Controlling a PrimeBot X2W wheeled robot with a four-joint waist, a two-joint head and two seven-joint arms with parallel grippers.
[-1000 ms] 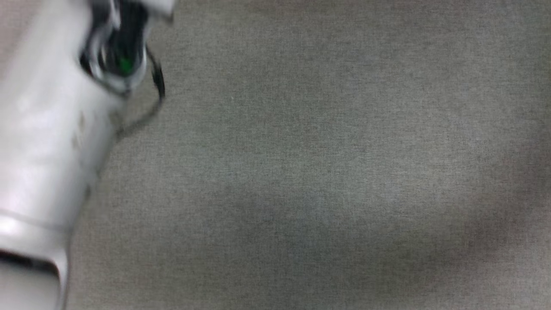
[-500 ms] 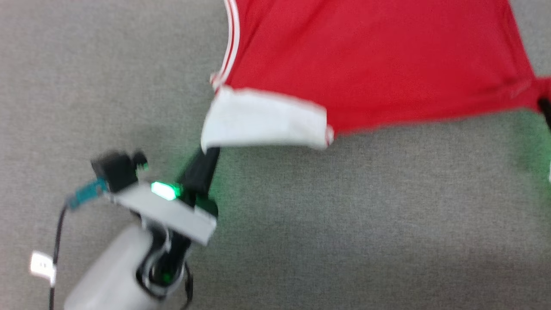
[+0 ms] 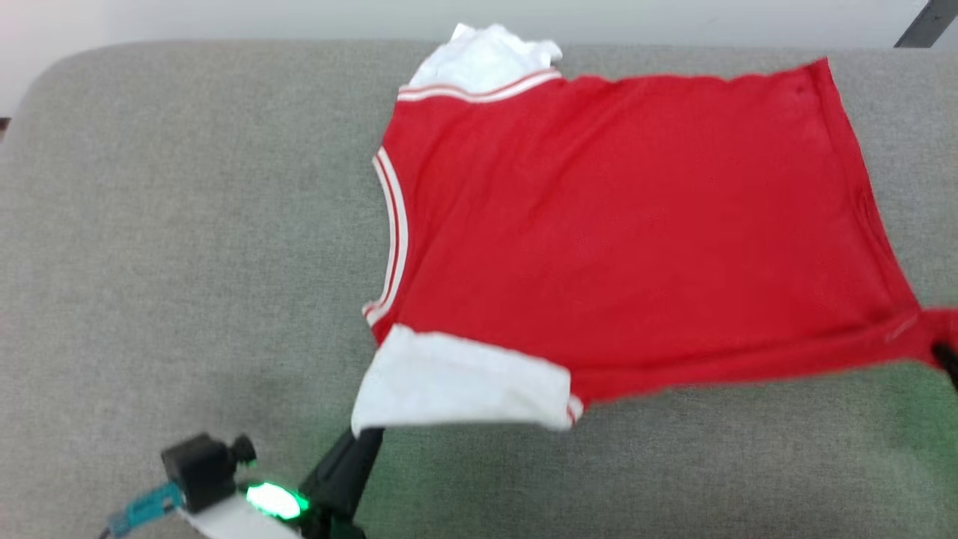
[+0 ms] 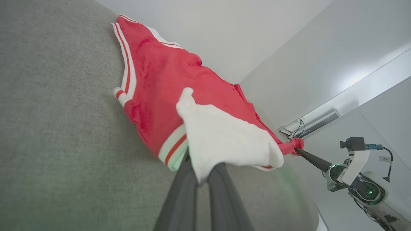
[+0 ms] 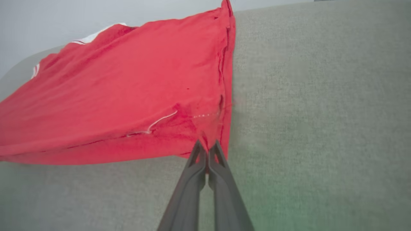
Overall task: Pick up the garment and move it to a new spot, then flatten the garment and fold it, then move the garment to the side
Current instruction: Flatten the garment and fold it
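Observation:
The garment lies spread on a grey cushion, red side up, with no number or lettering showing. Its near-left corner is turned over, showing a white inner flap. My left gripper is shut on that flap, and its wrist view shows the fingers pinching the white cloth. My right gripper is shut on the near-right red corner and pulls it taut. The near hem hangs stretched between the two grippers, slightly off the cushion. A crumpled white part sticks out at the far-left shoulder.
The grey cushion runs wide to the left and in front of the garment. Its back edge meets a pale wall, and its far-left corner is rounded. A dark strut crosses the top right corner.
The head camera has swung: one second ago it showed bare grey cushion and a pale forearm, now the whole jersey. Both grippers hold the same corners as half a second ago.

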